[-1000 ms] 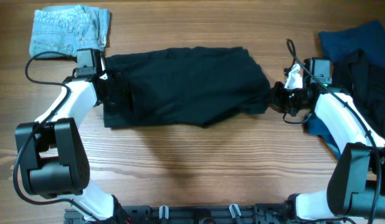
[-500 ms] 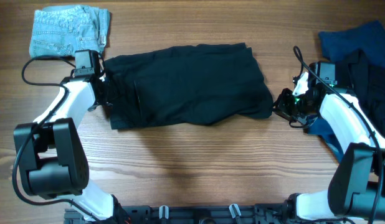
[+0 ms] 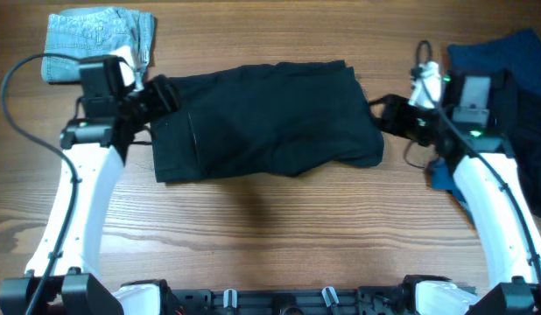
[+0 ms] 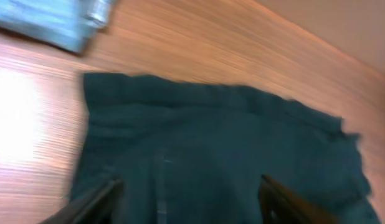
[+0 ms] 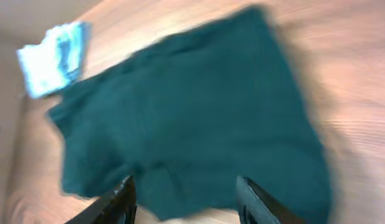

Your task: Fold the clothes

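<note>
Now the shorts [image 3: 262,118] lie spread on the surface [image 3: 270,227]; left gripper [image 3: 159,93] hovers at their 9 o'clock edge, right gripper [image 3: 384,114] at 3 o'clock, both jaws released.

Centre frame, the dark, near-black fabric garment [image 3: 266,118] lies spread flat on the wooden table [image 3: 270,227]. It is roughly rectangular, with its long side running left to right. A faint seam line runs down near its left end, and the lower right corner bulges out, rounded and rumpled. Up in the upper left corner sits the light blue denim piece [image 3: 100,35], folded into a compact bundle, near the dark garment but apart from it. Over at the upper right, a loose blue cloth [image 3: 494,52] and a black cloth [image 3: 524,114] lie heaped together, unfolded, running off the right edge.
</note>
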Available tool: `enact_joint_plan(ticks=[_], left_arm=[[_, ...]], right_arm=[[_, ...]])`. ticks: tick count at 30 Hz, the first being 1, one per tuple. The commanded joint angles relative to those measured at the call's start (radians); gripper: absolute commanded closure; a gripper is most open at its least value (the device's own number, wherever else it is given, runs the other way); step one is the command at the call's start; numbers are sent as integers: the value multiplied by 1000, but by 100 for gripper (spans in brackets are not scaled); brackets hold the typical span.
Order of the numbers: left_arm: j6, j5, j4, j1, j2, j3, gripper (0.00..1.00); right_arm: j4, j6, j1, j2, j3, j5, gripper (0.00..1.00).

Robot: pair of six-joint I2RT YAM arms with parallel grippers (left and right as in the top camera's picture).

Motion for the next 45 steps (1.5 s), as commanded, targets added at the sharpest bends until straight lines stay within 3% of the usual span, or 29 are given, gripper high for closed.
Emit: enact_joint_plan(ticks=[1,3,8,9,16,20,31,38,45], left_arm=[[2,64,1,-132,61,2,47],[2,64,17,-216,123,2,65],[-27,62,59,-296,246,2,94],[-44,61,63,-295,266,2,96],[-55,89,78,-291,380,2,96],[-55,106,68,-293,426,2,96],[-55,-88,56,-238,529,2,96],[-43,-148,42,-119,529,2,91],[-44,-146,22,-8,529,2,91]], right_arm=[[71,31,134,66,12,-77,51],[148,64,219,147,12,-72,56],[290,138,289,314,12,-73,70],[311,162,289,340,12,-74,71],[476,238,285,487,13,-179,72],[474,236,285,541,13,-166,73],[204,134,267,575,13,266,72],[156,130,178,575,12,304,73],[55,166,89,575,12,422,85]])
